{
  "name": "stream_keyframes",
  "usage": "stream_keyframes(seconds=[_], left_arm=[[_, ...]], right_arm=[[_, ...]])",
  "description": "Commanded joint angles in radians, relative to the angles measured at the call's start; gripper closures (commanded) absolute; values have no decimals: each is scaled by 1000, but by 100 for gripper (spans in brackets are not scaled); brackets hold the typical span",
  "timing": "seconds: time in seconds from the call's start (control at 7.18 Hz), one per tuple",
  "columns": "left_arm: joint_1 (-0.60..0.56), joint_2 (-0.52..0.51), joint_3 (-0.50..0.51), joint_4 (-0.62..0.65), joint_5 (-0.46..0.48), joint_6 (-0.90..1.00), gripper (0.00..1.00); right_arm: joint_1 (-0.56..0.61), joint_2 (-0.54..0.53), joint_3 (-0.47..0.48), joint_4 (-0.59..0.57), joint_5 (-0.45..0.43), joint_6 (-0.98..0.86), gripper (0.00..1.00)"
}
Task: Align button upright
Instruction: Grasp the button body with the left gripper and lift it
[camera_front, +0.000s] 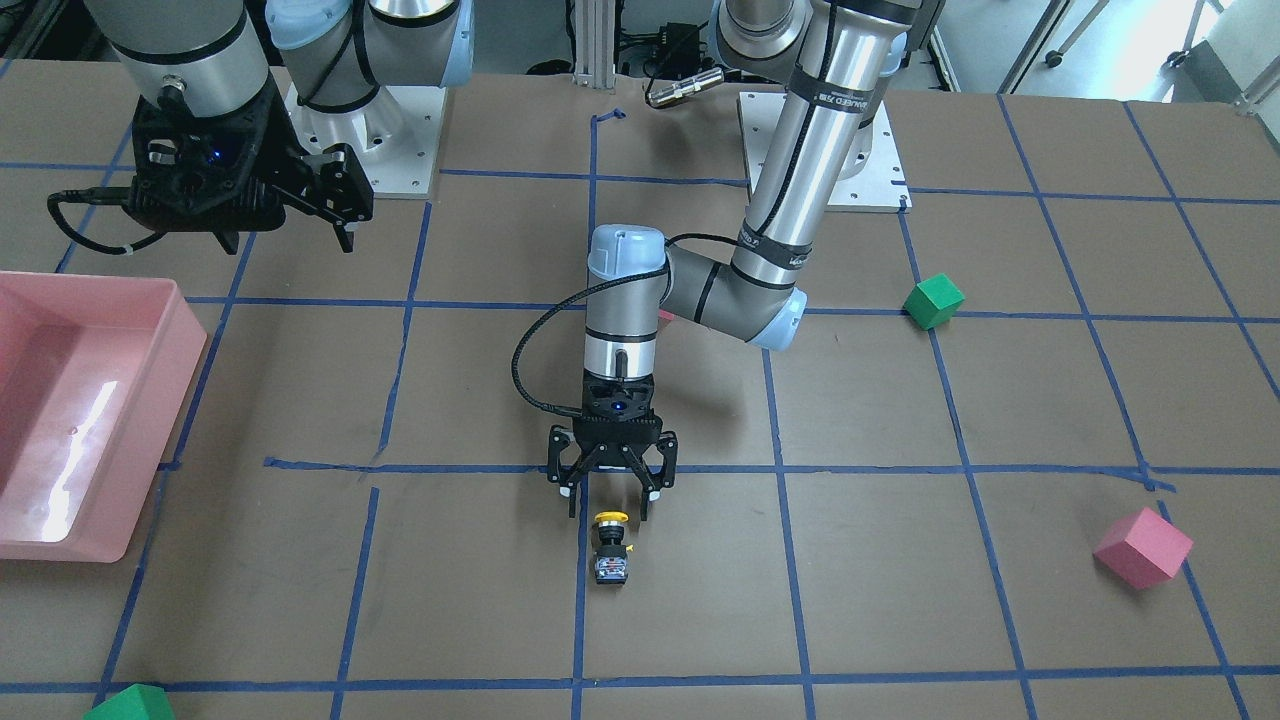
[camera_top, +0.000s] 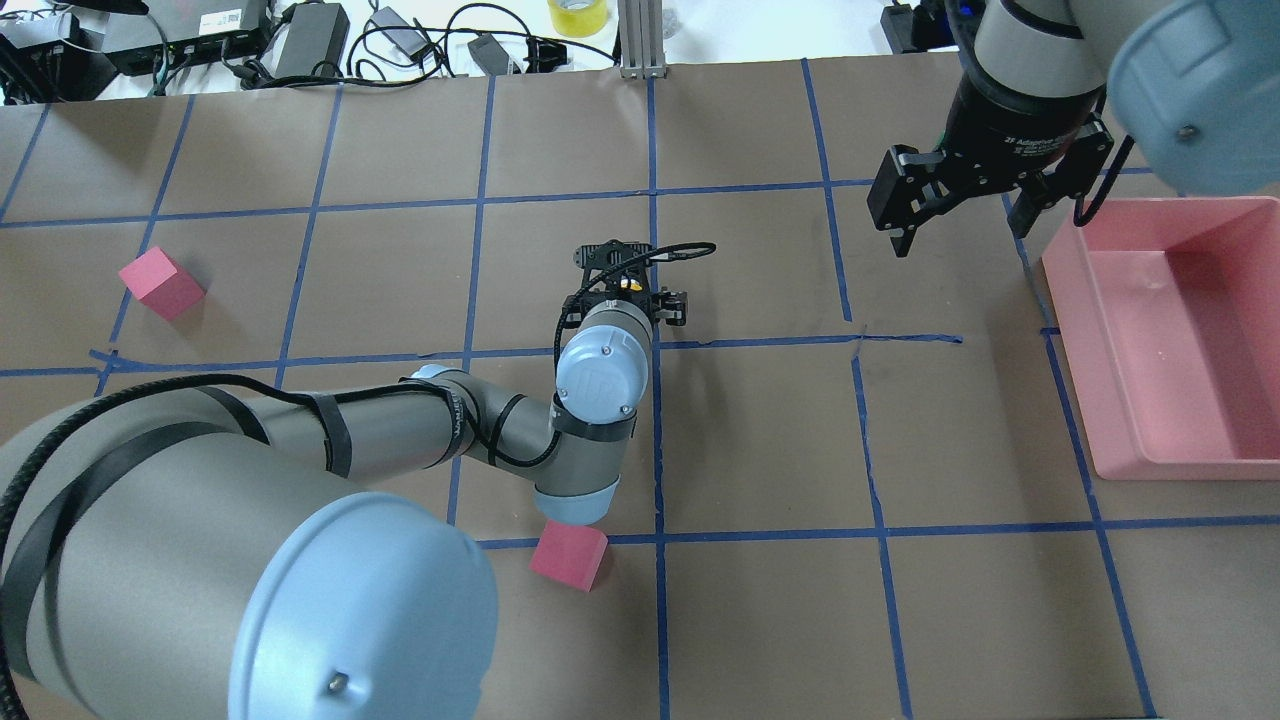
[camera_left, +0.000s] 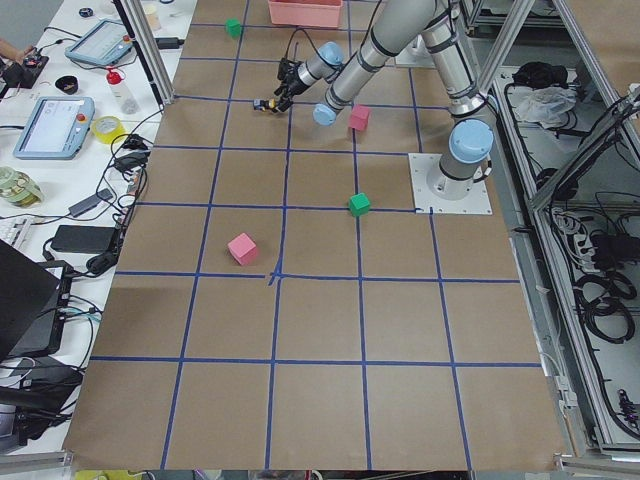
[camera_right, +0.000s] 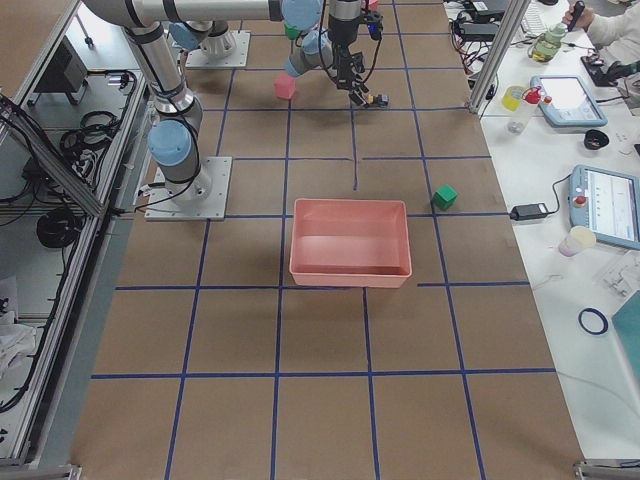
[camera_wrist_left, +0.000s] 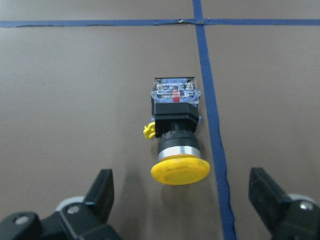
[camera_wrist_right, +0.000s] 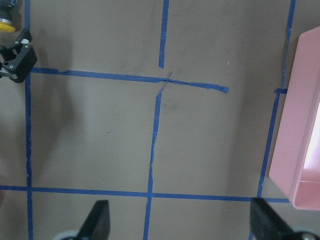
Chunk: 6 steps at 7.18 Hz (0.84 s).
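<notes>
Brown paper tabletop (camera_front: 900, 600): we see the button (camera_front: 611, 548) on its side beside a tape line (camera_front: 580, 610), bare paper around. Left gripper (camera_front: 610, 503) spread wide at its cap end, empty; right gripper (camera_top: 958, 215) likewise, near pink bin (camera_top: 1190, 340).

One button (camera_front: 610, 548) sits just ahead of the left claw (camera_front: 608, 508). Two pink cubes — the near pink cube (camera_top: 568, 557) behind that claw, the far pink cube (camera_top: 160, 283) well to its left. Two green cubes: the rear green cube (camera_front: 933, 300) behind and left, the front green cube (camera_front: 130, 703) ahead and far right. One pink bin (camera_top: 1180, 340) stands well right. Two claws, counting the right claw (camera_top: 958, 232).
</notes>
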Motion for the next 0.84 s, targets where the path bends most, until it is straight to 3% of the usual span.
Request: stream_keyframes(seconds=[0.0,0.28,0.56,0.7], left_arm=[[-1,-5,5,0,4,67,66],[-1,5,6,-3,1,94,100],[2,38,14,-27,-4,109,100],[16,76,44,-111,-6,109,100]], right_arm=[[0,-1,-2,0,-4,-1,0],[0,-1,-2,0,-2,-1,0],[0,1,2,2,-1,-6,0],[0,1,2,0,-1,-10,0]])
